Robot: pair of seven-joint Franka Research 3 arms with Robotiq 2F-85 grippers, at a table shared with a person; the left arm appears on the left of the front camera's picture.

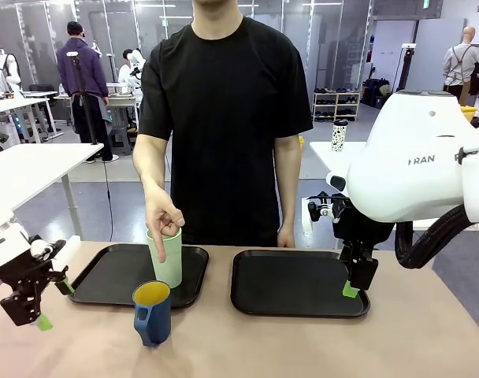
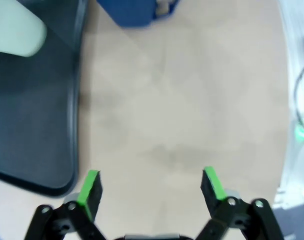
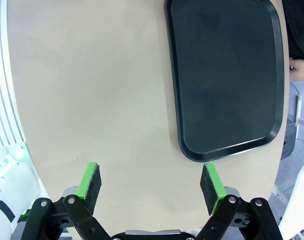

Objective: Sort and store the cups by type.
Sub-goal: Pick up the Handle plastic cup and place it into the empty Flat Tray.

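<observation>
Left gripper (image 2: 152,181) and right gripper (image 3: 151,176) both gape wide over bare tabletop, gripping nothing, with "RAN" legible on the right arm (image 1: 417,185).

the left wrist view is blurred throughout; there the blue mug (image 2: 134,12) is cut off by the top edge; the mint tumbler (image 2: 17,32) and left tray (image 2: 37,125) run off the left edge; from the front, the person's hand (image 1: 165,224) covers part of the tumbler's rim; the mug hides part of its base
</observation>
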